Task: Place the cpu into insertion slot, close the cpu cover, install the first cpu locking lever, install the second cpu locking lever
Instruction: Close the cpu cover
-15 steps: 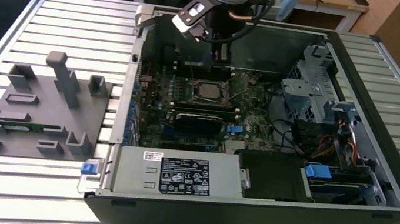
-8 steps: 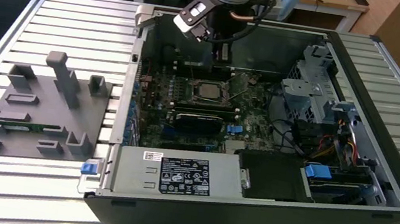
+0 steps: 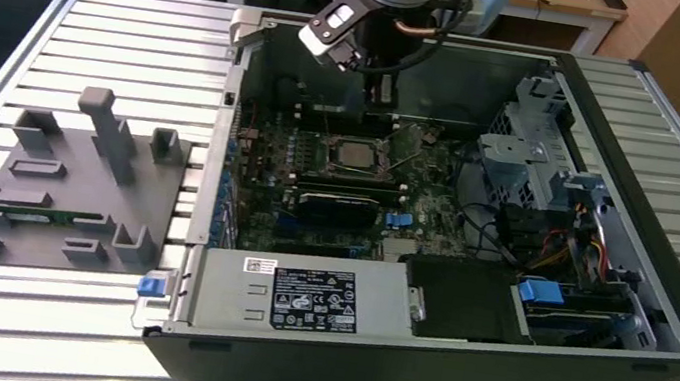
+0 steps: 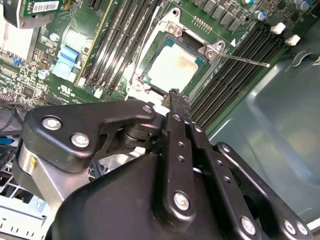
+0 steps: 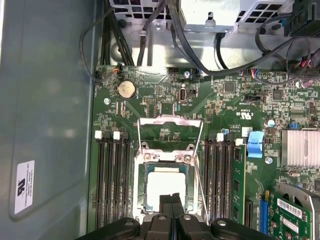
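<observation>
The cpu (image 5: 165, 186) lies flat in the insertion slot (image 5: 141, 185), its pale metal top up, near the middle of the green circuit board (image 5: 150, 107); in the exterior view it sits in the far half of the board (image 3: 352, 155). The cpu cover (image 5: 170, 120) looks raised at the slot's edge farthest from the gripper, with green board showing through its window, and it does not lie over the chip. A thin locking lever (image 4: 245, 60) juts out from one corner of the slot over the black memory slots (image 5: 112, 185), which flank the socket on both sides. The gripper (image 5: 171, 199) hangs over the chip's near edge with its two dark fingers (image 4: 172, 107) pressed together and nothing between them; I cannot tell if the tips touch the chip. In the exterior view the gripper (image 3: 382, 91) hangs over the far part of the open computer case (image 3: 421, 375). The case lies on a slatted table (image 3: 135, 28), and a grey moulded fixture (image 3: 71, 181) sits beside it toward the exterior view's left.
</observation>
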Action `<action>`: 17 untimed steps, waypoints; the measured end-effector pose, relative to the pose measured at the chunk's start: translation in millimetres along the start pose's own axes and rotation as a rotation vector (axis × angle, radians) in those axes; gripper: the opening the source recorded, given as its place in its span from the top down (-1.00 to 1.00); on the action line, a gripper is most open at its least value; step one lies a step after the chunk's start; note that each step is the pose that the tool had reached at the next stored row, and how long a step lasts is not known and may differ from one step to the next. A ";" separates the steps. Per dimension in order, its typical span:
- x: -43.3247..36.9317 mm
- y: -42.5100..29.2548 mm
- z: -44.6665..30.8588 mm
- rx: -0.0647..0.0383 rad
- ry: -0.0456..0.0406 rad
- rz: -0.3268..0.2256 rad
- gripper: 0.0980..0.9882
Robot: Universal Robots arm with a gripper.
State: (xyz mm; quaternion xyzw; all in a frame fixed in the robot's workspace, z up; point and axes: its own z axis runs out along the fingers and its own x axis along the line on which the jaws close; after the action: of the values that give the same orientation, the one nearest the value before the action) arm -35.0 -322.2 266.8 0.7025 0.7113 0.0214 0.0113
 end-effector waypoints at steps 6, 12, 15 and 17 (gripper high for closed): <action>0.0 0.8 -2.5 0.001 0.0000 0.000 0.98; 0.1 1.5 -6.0 0.000 0.0005 0.000 0.98; 0.0 2.9 -6.0 0.001 0.0003 0.000 0.98; 0.0 3.6 -6.0 0.001 0.0003 0.001 0.98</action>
State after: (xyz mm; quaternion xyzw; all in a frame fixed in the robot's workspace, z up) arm -31.8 -322.2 273.0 0.7027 0.7111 0.0212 0.0110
